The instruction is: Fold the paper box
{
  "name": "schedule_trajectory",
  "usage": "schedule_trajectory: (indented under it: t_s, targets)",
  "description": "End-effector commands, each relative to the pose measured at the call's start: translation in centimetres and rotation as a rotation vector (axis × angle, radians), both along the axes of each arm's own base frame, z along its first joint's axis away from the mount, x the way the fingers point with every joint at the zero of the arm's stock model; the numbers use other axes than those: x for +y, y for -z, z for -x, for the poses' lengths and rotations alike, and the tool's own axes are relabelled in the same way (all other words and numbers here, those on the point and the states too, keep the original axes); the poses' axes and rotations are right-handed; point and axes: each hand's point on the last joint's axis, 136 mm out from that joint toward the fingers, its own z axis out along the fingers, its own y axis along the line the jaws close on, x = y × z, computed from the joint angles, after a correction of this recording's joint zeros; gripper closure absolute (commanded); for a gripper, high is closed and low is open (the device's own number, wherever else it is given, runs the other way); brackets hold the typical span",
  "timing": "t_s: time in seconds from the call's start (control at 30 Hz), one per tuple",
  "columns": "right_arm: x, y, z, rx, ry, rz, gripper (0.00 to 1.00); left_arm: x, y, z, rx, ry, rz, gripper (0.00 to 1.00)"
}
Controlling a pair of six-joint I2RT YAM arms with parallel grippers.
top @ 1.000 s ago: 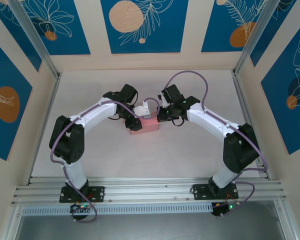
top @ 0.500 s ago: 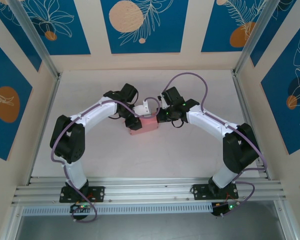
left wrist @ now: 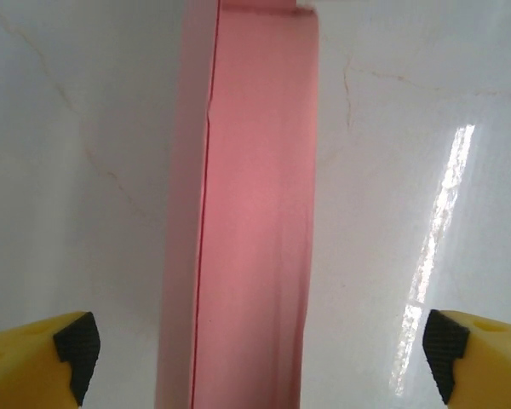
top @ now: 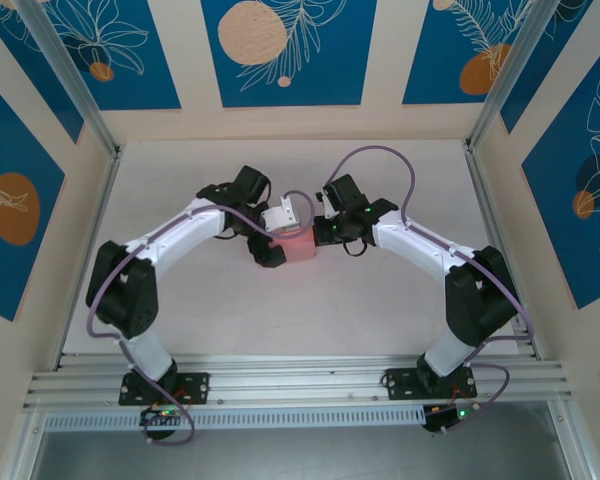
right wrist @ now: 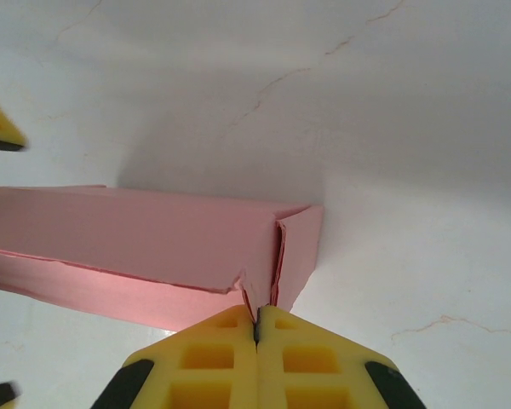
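The paper box (right wrist: 136, 234) is a long, pink, folded block.

Bright, even overhead light, with soft shadows and one streak of glare.

In the top view the white tabletop (top: 380, 300) is evenly lit and sharp, with only faint, soft-edged shadows under the arms. In the left wrist view a broken white glare streak runs down the tabletop's right side, and the surface left of the paper box (left wrist: 255, 213) looks duller. The box loses focus toward the bottom edge, and the left gripper (left wrist: 260, 345) is blurred in the lower corners. In the right wrist view a broad soft grey shadow spreads on the tabletop behind the box. The surface veins there are crisp, and the right gripper (right wrist: 257, 328), close at the bottom, is slightly soft.
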Motion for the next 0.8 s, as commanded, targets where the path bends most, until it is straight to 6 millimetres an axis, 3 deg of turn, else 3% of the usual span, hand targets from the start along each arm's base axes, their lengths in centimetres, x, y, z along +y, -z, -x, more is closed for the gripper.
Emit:
schedule_trajectory:
  t_s: [0.0,0.2,0.37,0.77]
  targets:
    - [-0.6,1.4,1.1,0.059,0.004,0.055,1.0,0.4,-3.5,-0.4,-0.094,-0.076,0.062,0.01]
    - [-0.5,1.5,1.0,0.059,0.003,0.051,1.0,5.4,-3.1,-0.5,-0.088,-0.399,-0.073,0.28]
    - [-0.1,1.5,1.0,0.061,-0.007,0.046,1.0,8.4,-1.0,0.7,-0.049,-0.494,-0.211,0.37]
    - [0.2,1.3,0.9,0.057,-0.015,0.047,1.0,6.8,-0.1,-0.1,-0.025,-0.488,-0.148,0.57]
